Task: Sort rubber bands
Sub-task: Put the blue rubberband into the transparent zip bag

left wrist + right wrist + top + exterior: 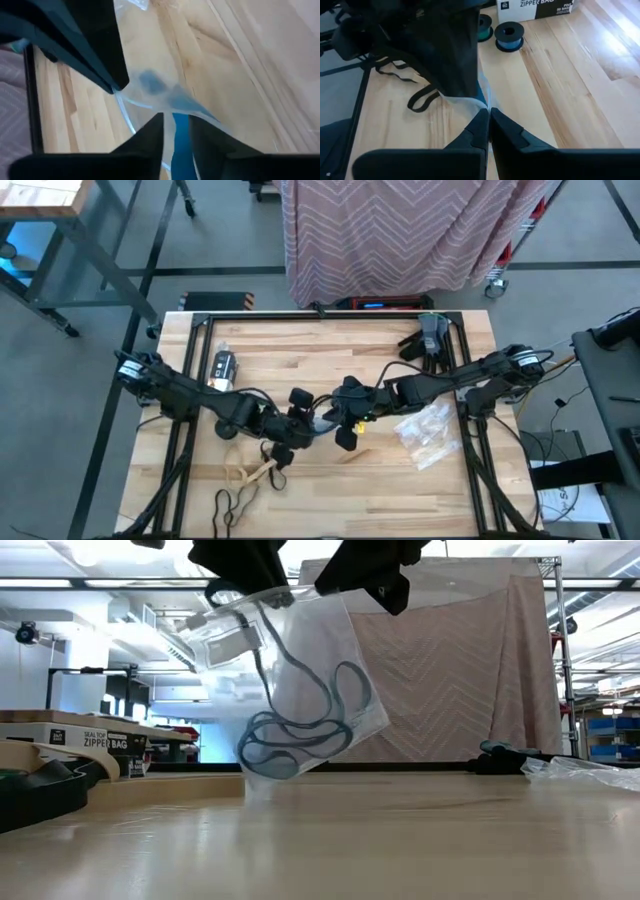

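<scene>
A clear zipper bag (300, 660) hangs between my two grippers over the middle of the table, with blue rubber bands (295, 735) coiled in its lower end. My right gripper (489, 114) is shut on the bag's top. My left gripper (177, 132) is at the same top edge, its fingers a little apart with clear film and a blue strip between them. Tan rubber bands (250, 472) and black rubber bands (232, 505) lie flat on the wood near the front left. My right gripper pinches the bag's top edge (479, 102) between its two fingers, slanting down from the table's right. The bag hangs below it, tilted and clear of the table, with the blue bands sagging into its bottom corner. My left gripper's fingers stand either side of the bag's top edge (200, 112); I cannot tell whether they touch it.
A heap of clear plastic bags (425, 430) lies at the right, and dark grey gloves (430, 335) at the far right. A zipper-bag box (85, 738) and tape rolls (509, 36) stand at the far left. Bare wood lies along the front right.
</scene>
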`<state>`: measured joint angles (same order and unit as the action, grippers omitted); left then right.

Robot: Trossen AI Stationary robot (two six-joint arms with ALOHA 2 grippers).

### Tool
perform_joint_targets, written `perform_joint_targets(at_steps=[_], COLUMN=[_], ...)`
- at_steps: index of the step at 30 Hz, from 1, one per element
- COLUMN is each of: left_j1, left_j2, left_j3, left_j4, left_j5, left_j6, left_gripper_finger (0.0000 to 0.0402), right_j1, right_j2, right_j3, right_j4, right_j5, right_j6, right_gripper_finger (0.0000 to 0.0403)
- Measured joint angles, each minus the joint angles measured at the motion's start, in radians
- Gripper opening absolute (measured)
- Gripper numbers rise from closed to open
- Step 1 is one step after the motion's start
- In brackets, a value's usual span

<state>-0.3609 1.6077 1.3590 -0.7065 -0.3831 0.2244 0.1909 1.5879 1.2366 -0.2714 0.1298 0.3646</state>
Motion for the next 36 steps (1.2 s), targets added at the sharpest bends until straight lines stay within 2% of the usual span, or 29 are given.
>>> perform_joint_targets(at_steps=[8, 15, 19, 24, 29, 36], left_j1=[0.000, -0.003, -0.012, -0.011, -0.011, -0.008], left_j2=[-0.079, -0.214, -0.270, -0.318, -0.325, -0.279], left_j3=[0.000, 0.000, -0.025, -0.145, -0.242, -0.295], left_j4=[-0.054, -0.226, -0.298, -0.212, -0.044, 0.176], left_j5=[-0.004, 0.009, 0.008, 0.008, 0.008, 0.000], left_j6=[-0.050, -0.267, -0.383, -0.428, -0.398, -0.263], left_gripper_finger=[0.0181, 0.0214, 0.0206, 0.0174, 0.0132, 0.0091], right_j1=[0.000, 0.000, 0.000, 0.000, 0.000, 0.000], right_j2=[0.000, 0.000, 0.000, 0.000, 0.000, 0.000], right_j3=[0.000, 0.000, 0.000, 0.000, 0.000, 0.000], right_j4=[-0.003, -0.007, -0.007, -0.003, -0.003, -0.003], right_j5=[0.000, 0.000, 0.000, 0.000, 0.000, 0.000], right_j6=[-0.010, -0.016, -0.024, -0.025, -0.025, -0.025], right_gripper_finger=[0.0000, 0.0000, 0.0000, 0.0000, 0.0000, 0.0000])
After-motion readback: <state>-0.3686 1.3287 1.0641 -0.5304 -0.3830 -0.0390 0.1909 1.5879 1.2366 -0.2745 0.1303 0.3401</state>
